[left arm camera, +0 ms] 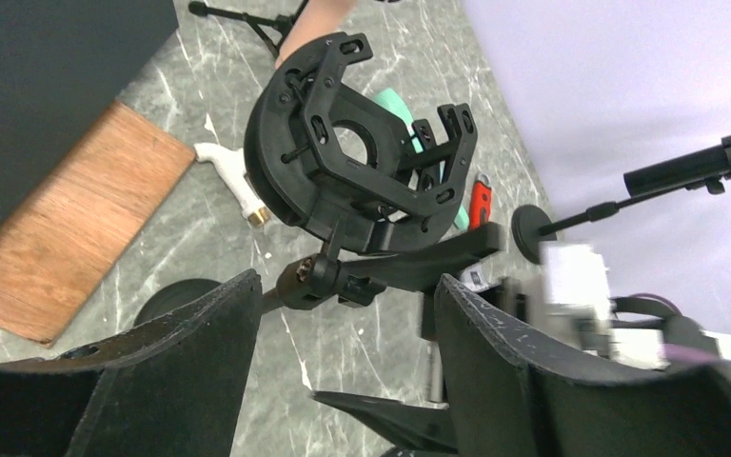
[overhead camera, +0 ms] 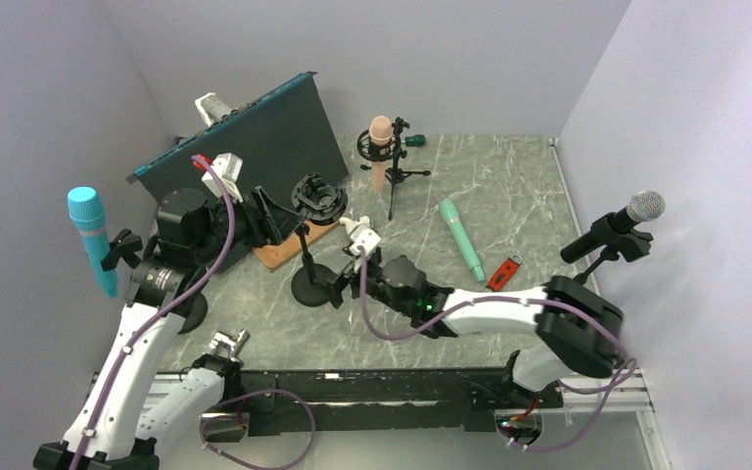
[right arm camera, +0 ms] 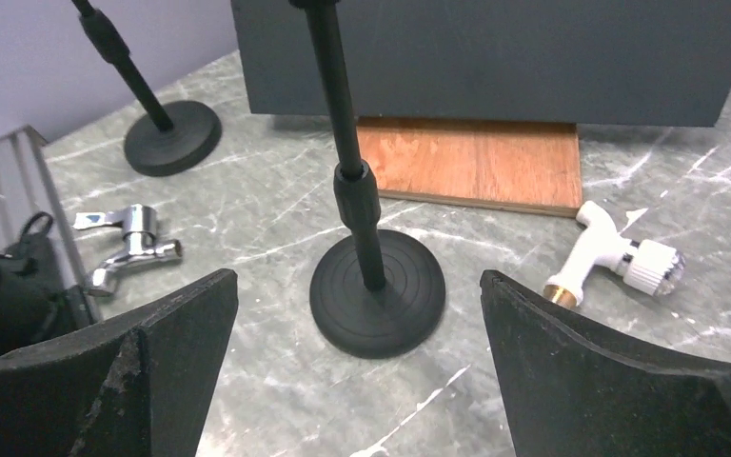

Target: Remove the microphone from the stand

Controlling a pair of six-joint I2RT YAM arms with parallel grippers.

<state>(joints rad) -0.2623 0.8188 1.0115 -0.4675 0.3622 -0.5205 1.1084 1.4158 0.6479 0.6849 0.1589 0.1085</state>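
Note:
A black desk stand [overhead camera: 304, 257] with an empty round shock mount [overhead camera: 317, 199] stands mid-table on a round base [right arm camera: 377, 292]. A teal microphone [overhead camera: 461, 238] lies flat on the table to its right. A blue microphone [overhead camera: 91, 238] sits in a stand at the left, a pink one [overhead camera: 380, 149] in a tripod stand at the back, a silver-headed one [overhead camera: 631, 216] in a stand at the right. My left gripper [overhead camera: 272, 211] is open and empty just left of the mount [left arm camera: 343, 157]. My right gripper [overhead camera: 341, 280] is open and empty, low, facing the base.
A dark panel [overhead camera: 245, 137] leans at the back left over a wooden board [overhead camera: 279, 257]. A white tap [overhead camera: 360, 236], a chrome tap [overhead camera: 227, 345], a red stick [overhead camera: 505, 273] and a green-handled screwdriver [overhead camera: 413, 140] lie on the marble table. Walls close in left and right.

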